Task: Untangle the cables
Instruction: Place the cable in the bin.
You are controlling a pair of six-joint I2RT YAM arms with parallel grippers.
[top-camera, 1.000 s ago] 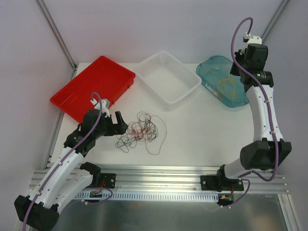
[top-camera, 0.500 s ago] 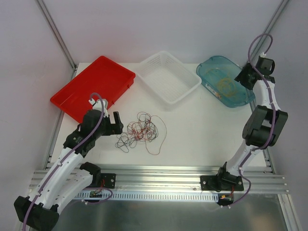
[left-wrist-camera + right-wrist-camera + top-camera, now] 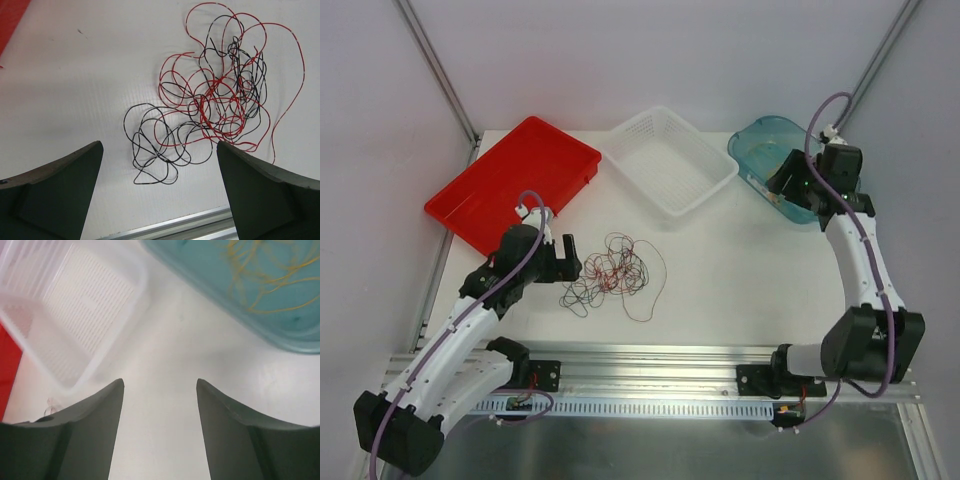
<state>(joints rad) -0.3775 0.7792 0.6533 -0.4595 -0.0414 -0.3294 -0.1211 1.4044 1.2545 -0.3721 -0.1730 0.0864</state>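
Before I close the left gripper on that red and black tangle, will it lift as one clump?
Probably floppy: the cables are thread-thin and lie in loose curls. Likely they rise together, since red and black loops cross many times. They look light, so a push from the left gripper may just drag them.

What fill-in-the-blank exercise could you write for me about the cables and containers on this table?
1. The ____ cables lie in the teal bin.
2. The tangle on the table is made of black and ____ cables.
3. The white basket stands ____ the red tray and the teal bin.
4. The left gripper, beside the tangle, is ____ and holds nothing.

Missing words: yellow; red; between; open.
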